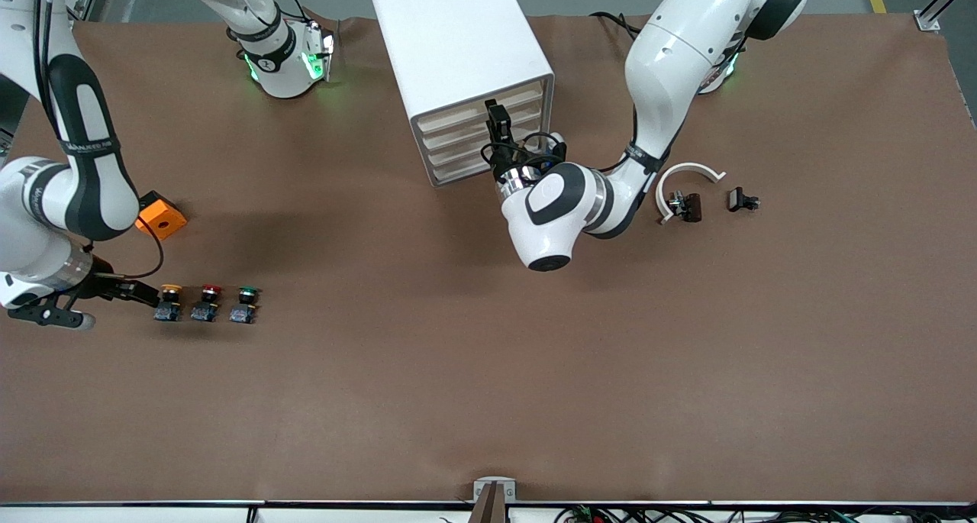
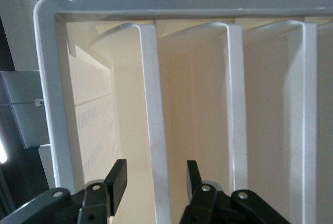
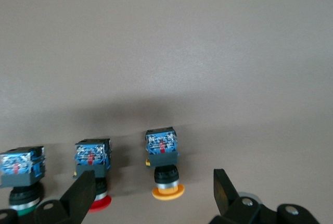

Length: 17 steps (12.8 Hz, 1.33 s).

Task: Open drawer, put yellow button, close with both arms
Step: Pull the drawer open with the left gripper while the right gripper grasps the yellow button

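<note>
1. Brown table (image 1: 488, 370) surface; white cabinet (image 1: 461, 65) stands at its robot-side edge, mid-table, 4 drawer fronts showing.
2. I see the left gripper (image 1: 498, 130) at the drawer (image 2: 130, 109) front, fingers (image 2: 117, 178) spread either side of a white rib; handle detail is cut off.
3. I count 3 buttons in 1 row toward the right arm's end: yellow button (image 1: 169, 302), red button (image 1: 206, 303), green button (image 1: 245, 305).
4. Yellow button lies on its side, long axis along the table.
5. Right gripper (image 1: 114, 290) is released well above it.
</note>
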Each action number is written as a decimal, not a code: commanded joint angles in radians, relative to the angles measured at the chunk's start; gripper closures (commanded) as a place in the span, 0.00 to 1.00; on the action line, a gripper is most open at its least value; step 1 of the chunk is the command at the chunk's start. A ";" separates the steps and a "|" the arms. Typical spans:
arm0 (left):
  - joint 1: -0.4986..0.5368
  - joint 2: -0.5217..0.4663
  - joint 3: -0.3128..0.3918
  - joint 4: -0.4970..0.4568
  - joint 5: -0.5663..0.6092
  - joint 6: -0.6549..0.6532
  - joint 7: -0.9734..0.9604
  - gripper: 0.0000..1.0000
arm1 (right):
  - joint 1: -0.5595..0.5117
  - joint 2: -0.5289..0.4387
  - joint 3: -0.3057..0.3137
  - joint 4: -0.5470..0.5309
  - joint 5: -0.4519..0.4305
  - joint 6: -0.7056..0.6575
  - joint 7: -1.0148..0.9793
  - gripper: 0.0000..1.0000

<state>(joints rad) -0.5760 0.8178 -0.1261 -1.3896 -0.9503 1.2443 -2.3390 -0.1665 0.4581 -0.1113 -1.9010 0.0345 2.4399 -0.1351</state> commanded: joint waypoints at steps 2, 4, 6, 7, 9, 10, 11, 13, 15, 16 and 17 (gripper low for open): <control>-0.007 0.006 0.006 0.007 -0.022 -0.003 -0.022 0.74 | -0.014 0.060 0.013 0.017 0.019 0.068 -0.063 0.00; -0.007 0.011 0.008 0.007 -0.025 0.000 -0.022 0.94 | -0.019 0.105 0.013 0.017 0.019 0.112 -0.066 0.00; -0.001 0.015 0.008 0.009 -0.027 0.003 -0.020 1.00 | -0.016 0.134 0.013 0.019 0.018 0.128 -0.067 0.00; -0.001 0.017 0.013 0.009 -0.027 0.004 -0.022 1.00 | -0.016 0.142 0.013 0.020 0.018 0.131 -0.067 0.00; 0.028 0.015 0.020 0.010 -0.028 0.004 -0.022 1.00 | -0.013 0.154 0.013 0.028 0.018 0.136 -0.067 0.00; 0.050 0.015 0.022 0.014 -0.030 0.006 -0.020 1.00 | -0.013 0.154 0.013 0.031 0.018 0.136 -0.072 0.00; 0.067 0.015 0.025 0.014 -0.030 0.006 -0.019 1.00 | -0.013 0.165 0.013 0.039 0.018 0.136 -0.101 0.00; 0.113 0.015 0.025 0.015 -0.030 0.047 -0.020 1.00 | -0.019 0.168 0.013 0.045 0.019 0.134 -0.129 0.03; 0.139 0.012 0.025 0.020 -0.030 0.098 -0.019 1.00 | -0.019 0.168 0.015 0.045 0.021 0.134 -0.126 0.27; 0.151 0.012 0.025 0.024 -0.030 0.119 -0.017 1.00 | -0.021 0.169 0.015 0.045 0.021 0.134 -0.123 0.31; 0.162 0.012 0.025 0.035 -0.028 0.138 -0.013 1.00 | -0.021 0.174 0.015 0.043 0.022 0.134 -0.118 0.31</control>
<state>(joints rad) -0.4239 0.8218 -0.1088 -1.3739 -0.9679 1.3033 -2.3590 -0.1681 0.6125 -0.1097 -1.8783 0.0365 2.5780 -0.2322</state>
